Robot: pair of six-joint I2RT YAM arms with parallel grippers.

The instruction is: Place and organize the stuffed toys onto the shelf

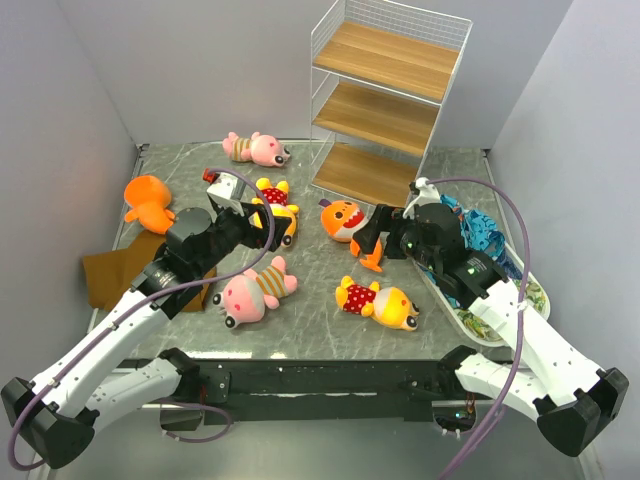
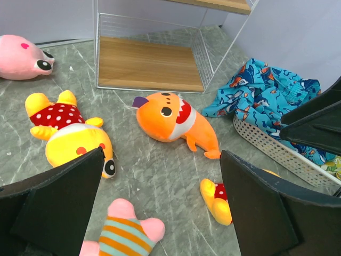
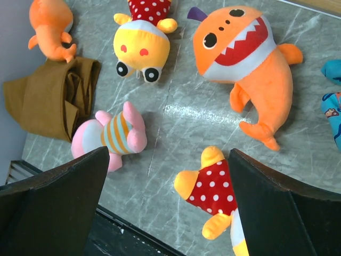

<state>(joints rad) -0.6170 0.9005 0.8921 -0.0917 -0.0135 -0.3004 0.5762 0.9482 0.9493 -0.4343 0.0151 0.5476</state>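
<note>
Right end effector (image 1: 372,243) is hovering wide open and empty, with the orange shark plush (image 1: 343,220) at its 10 o'clock, probably lining up a grab. Left end effector (image 1: 250,205) is also gaping, holding nothing. Shelf (image 1: 385,100) is standing at 12 o'clock, and the shark is lying on the worktop (image 1: 320,300).

Seen from above, the shelf (image 1: 385,90) runs off the upper edge, the left hand (image 1: 252,207) covers part of a yellow toy (image 1: 279,192), and the right hand (image 1: 368,238) hides part of the orange shark (image 1: 342,218).
</note>
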